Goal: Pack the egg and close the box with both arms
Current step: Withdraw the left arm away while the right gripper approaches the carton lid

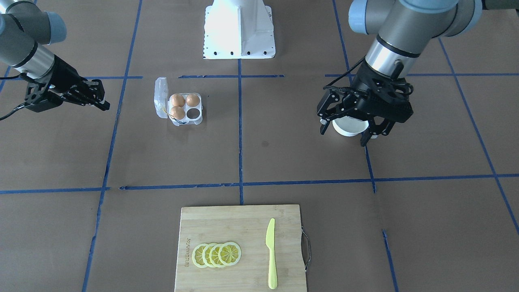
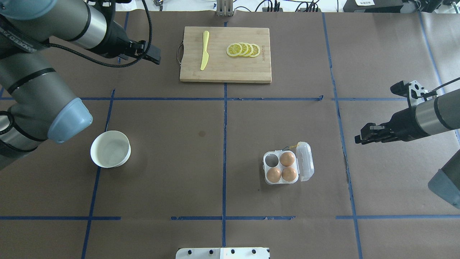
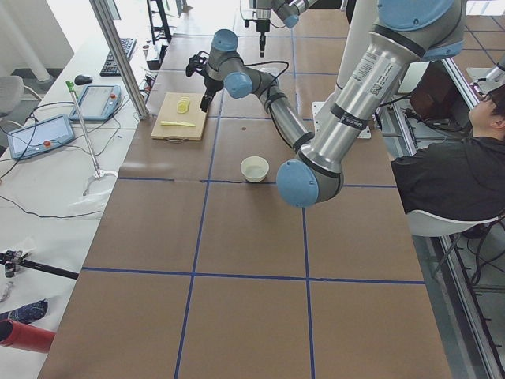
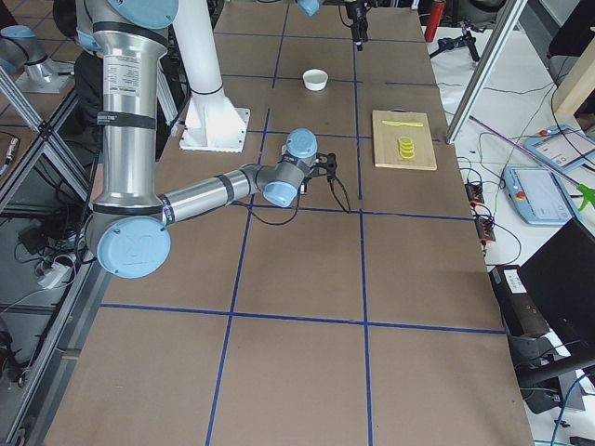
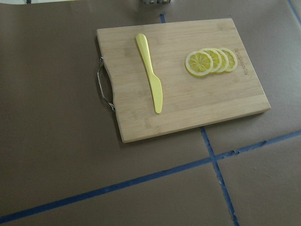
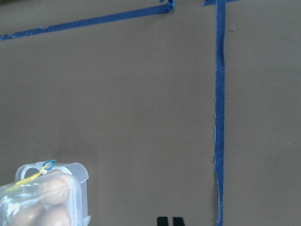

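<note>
The clear box (image 2: 266, 180) stands on the table with its lid (image 2: 307, 160) open to the side. Three identical brown eggs (image 2: 287, 158) fill three cells, and the fourth cell (image 2: 272, 160) is empty. The box also shows in the front view (image 1: 198, 121) and at the bottom left of the right wrist view (image 6: 77, 176). My right gripper (image 2: 360, 139) is shut and empty, apart from the box on its lid side. Its fingertips (image 6: 162, 221) show close together. My left gripper (image 1: 343, 137) is open and empty, high above the table. Its wrist camera faces the cutting board.
A white bowl (image 2: 110, 149) stands on my left side and looks empty. A bamboo cutting board (image 2: 225, 72) at the far edge holds a yellow knife (image 2: 205, 50) and lemon slices (image 2: 243, 50). The white base block (image 1: 239, 36) stands between the arms.
</note>
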